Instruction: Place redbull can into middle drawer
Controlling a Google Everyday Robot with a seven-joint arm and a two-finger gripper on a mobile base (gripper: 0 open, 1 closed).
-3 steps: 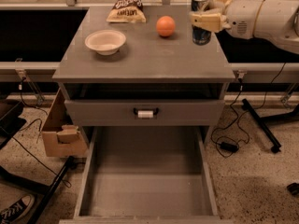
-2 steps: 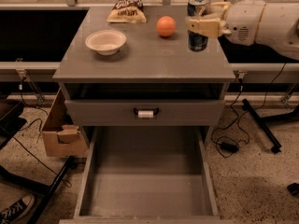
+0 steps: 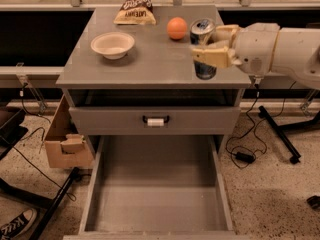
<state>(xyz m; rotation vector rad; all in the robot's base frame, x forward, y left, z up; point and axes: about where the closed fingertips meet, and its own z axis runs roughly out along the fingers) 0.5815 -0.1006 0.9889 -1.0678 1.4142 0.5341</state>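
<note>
The redbull can (image 3: 201, 26), blue and silver with a silver top, is held upright in my gripper (image 3: 203, 46), which comes in from the right and is shut on its middle. The can hangs just above the front right part of the grey cabinet top (image 3: 150, 59). Below, the middle drawer (image 3: 157, 199) is pulled out wide, a grey tray with low walls and a bare floor. It lies in front of and below the can.
On the cabinet top are an orange ball (image 3: 177, 28), a white bowl (image 3: 113, 44) and a chip bag (image 3: 134, 6). A closed drawer front with a black handle and white tag (image 3: 156, 120) sits above the open drawer. A cardboard box (image 3: 66, 144) and cables lie on the floor.
My gripper has carried the can from the back right of the cabinet top forward and to the left, toward the front edge. The other things have not moved.
</note>
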